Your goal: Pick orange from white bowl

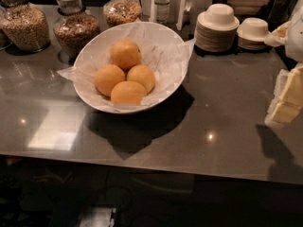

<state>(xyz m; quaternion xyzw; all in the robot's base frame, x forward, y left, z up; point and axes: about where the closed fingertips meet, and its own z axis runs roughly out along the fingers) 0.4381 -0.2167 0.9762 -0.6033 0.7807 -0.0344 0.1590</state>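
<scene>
A large white bowl (176,86) lined with crinkled white paper stands on the grey counter, left of centre. Several round oranges lie in it: one at the back (125,54), one at the left (109,79), one at the right (140,78) and one at the front (128,93). They touch one another. My gripper (288,96) shows as pale cream and white parts at the right edge, above the counter. It is well to the right of the bowl and apart from it. It holds nothing that I can see.
Glass jars of grains (24,25) (75,28) (122,9) stand behind the bowl at the back left. A bottle (162,4) stands behind it. Stacks of small white plates and bowls (217,27) (253,32) sit at the back right. The counter's front edge (142,163) runs across below.
</scene>
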